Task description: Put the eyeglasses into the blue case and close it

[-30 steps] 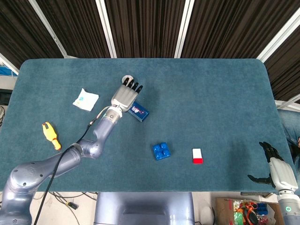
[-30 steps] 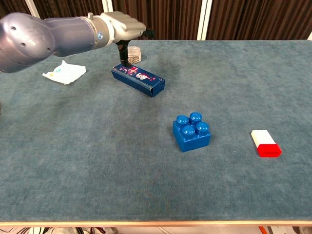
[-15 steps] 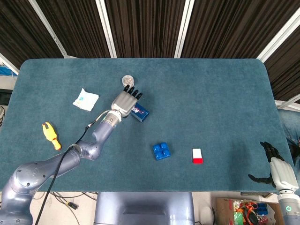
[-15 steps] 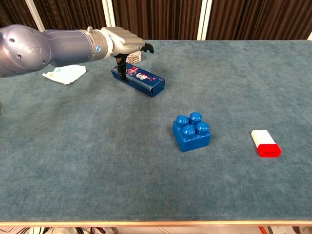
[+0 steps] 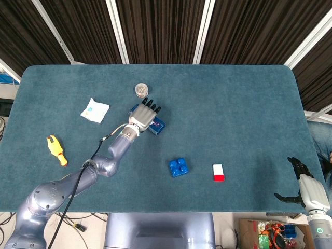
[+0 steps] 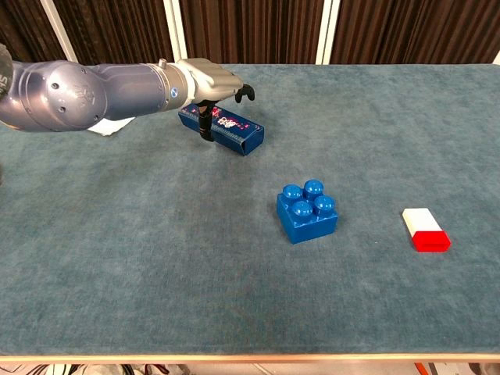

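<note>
The left hand (image 6: 212,84) hovered over the case (image 6: 231,131), fingers spread and holding nothing; the case lay closed on the table (image 5: 233,104), beyond the blue brick (image 6: 306,211). It looked a light, stiff box, probably best gripped across its long sides. Its printing was too small to read, and no eyeglasses showed.

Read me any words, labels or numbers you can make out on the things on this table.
None can be read.
Long dark blue box under the left hand: pink and white print, too blurred.
White packet: a teal mark, too small.
Small round clear container: patterned, illegible.
</note>
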You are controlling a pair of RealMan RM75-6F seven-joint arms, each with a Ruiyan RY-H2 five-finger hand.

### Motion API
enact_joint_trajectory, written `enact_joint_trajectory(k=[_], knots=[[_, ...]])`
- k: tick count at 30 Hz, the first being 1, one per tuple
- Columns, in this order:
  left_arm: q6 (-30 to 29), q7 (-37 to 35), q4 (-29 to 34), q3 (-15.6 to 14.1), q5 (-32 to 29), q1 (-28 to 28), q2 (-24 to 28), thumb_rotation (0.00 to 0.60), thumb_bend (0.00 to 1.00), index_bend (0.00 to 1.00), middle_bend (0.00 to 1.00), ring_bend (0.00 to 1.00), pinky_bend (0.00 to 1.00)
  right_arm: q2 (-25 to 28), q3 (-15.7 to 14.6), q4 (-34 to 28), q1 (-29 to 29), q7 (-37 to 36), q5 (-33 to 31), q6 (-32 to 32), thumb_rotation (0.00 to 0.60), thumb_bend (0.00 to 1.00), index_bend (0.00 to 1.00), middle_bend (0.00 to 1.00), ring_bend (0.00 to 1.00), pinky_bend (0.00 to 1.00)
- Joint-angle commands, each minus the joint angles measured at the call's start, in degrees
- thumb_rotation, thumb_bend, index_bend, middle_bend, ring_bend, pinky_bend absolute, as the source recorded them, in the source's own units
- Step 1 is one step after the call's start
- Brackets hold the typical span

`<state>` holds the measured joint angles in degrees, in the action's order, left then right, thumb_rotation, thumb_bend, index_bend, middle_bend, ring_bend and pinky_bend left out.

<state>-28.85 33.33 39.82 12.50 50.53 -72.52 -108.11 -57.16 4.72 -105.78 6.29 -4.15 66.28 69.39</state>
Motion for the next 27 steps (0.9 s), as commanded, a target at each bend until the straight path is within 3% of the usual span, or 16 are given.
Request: enact_joint_trajectory(k=[1, 6, 18, 27], knots=[[-0.3, 0.2, -0.6, -0.1, -0.2, -0.2, -0.6, 0.600, 0.21, 0.10, 0.20, 0.00, 0.05, -0.1, 0.0, 0.0, 0.0, 0.1, 0.2, 0.1, 0.600, 0.12, 0.00, 0.00, 0.00, 0.17], [-0.2, 0.7, -0.8, -0.3, -0.8, -0.3, -0.8, 0.600, 0.24, 0.12, 0.24, 0.00, 0.05, -0.2, -0.1, 0.1, 0.0, 0.4, 0.2, 0.2, 0.600, 0.13, 0.00, 0.00, 0.00, 0.17], [-1.0, 2.0, 0.7, 0.0, -2.8, -0.3, 0.2, 0.600, 0.23, 0.14, 0.23, 0.00, 0.05, -0.2, -0.2, 0.0, 0.1, 0.8, 0.1, 0.2, 0.600, 0.13, 0.00, 0.00, 0.00, 0.17], [-1.8, 3.1, 1.0, -0.7, -3.6, -0.2, 0.0, 0.600, 0.25, 0.19, 0.34, 0.00, 0.05, 0.0, -0.2, -0.3, 0.1, 0.8, -0.4, -0.1, 0.600, 0.13, 0.00, 0.00, 0.00, 0.17]])
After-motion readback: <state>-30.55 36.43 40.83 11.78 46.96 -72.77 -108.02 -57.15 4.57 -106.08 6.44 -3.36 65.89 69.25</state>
